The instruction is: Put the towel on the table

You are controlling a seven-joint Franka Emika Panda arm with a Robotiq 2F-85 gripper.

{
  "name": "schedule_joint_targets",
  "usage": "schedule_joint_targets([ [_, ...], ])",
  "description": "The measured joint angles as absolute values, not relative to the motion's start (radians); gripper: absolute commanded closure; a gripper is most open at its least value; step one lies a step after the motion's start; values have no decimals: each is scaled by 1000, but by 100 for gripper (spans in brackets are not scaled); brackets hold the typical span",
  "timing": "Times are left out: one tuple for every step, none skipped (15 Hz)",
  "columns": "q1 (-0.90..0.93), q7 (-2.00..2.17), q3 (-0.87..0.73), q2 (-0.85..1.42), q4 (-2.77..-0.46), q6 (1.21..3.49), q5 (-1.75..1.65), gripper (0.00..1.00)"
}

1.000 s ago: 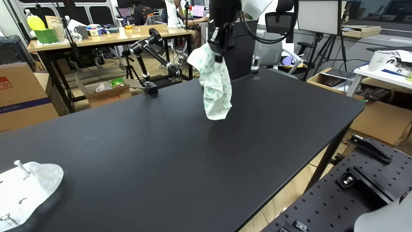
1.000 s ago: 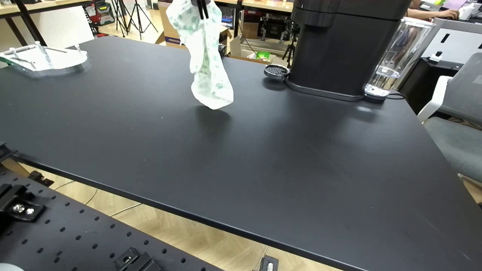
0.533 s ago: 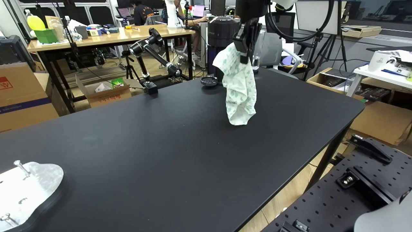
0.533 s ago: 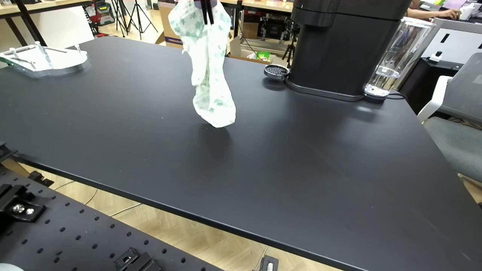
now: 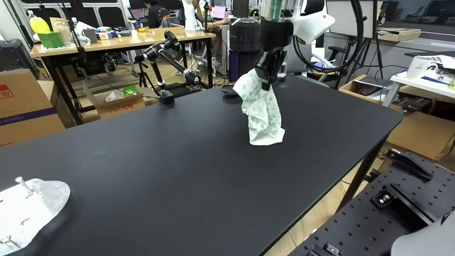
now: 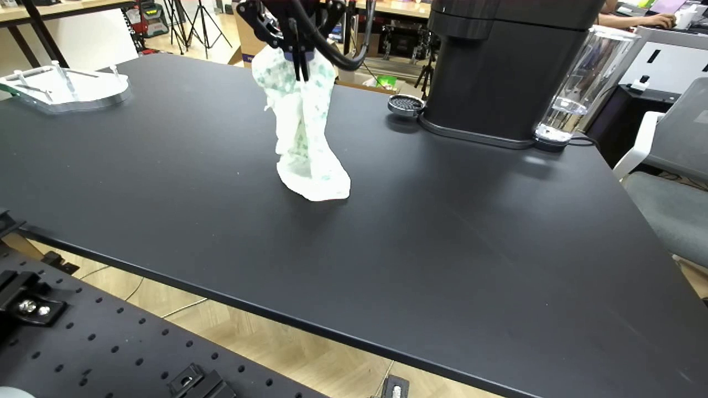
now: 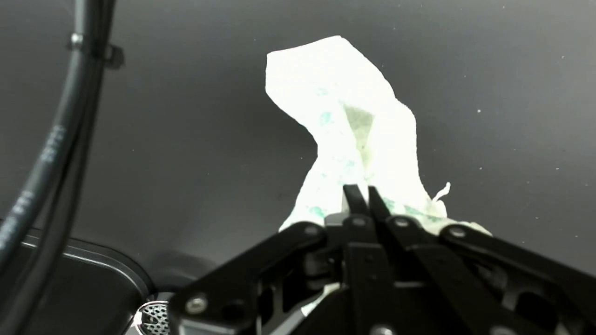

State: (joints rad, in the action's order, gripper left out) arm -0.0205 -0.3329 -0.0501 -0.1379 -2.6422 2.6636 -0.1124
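The towel [image 5: 262, 119] is white with green markings and hangs from my gripper [image 5: 266, 84] in both exterior views. Its lower end appears to touch the black table [image 5: 160, 170] and spreads a little there. In an exterior view the towel [image 6: 314, 179] hangs below the gripper's dark fingers [image 6: 300, 72], down to the table top. In the wrist view the fingers [image 7: 363, 190] are close together on the towel [image 7: 337, 79], with its lower end stretched ahead over the table [image 7: 195, 153]. The pinched part is largely hidden by the fingers.
A black machine [image 6: 498, 83] with a round mesh piece [image 6: 406, 105] and a clear water tank [image 6: 567, 105] stands near the towel. A white plate with upright bolts [image 5: 42, 199] lies at the table's far end from it. Cables [image 7: 60, 139] hang beside the gripper.
The gripper has moved away from the black machine's front and come down with the towel. The towel's lower end has gone from hanging above the table to appearing to touch it.
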Motion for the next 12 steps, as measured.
schedule_joint_targets([
  [-20,-329,-48,-115,-2647,2712,-99,99],
  [-17,-324,-47,-93,-2652,2763,-86,72],
  [-15,-317,-44,-72,-2656,2812,-75,71],
  [-12,-305,-42,-53,-2660,2852,-73,66],
  [-12,-291,-37,-36,-2663,2878,-73,58],
  [-12,-277,-33,-20,-2664,2893,-73,52],
  [-12,-263,-32,-10,-2664,2895,-76,46],
  [-12,-250,-31,-2,-2664,2893,-77,38],
  [-12,-240,-31,-1,-2664,2887,-77,32],
  [-12,-232,-30,-2,-2664,2876,-76,24],
  [-12,-229,-29,-5,-2664,2863,-73,19],
  [-12,-227,-25,-11,-2664,2844,-67,12],
])
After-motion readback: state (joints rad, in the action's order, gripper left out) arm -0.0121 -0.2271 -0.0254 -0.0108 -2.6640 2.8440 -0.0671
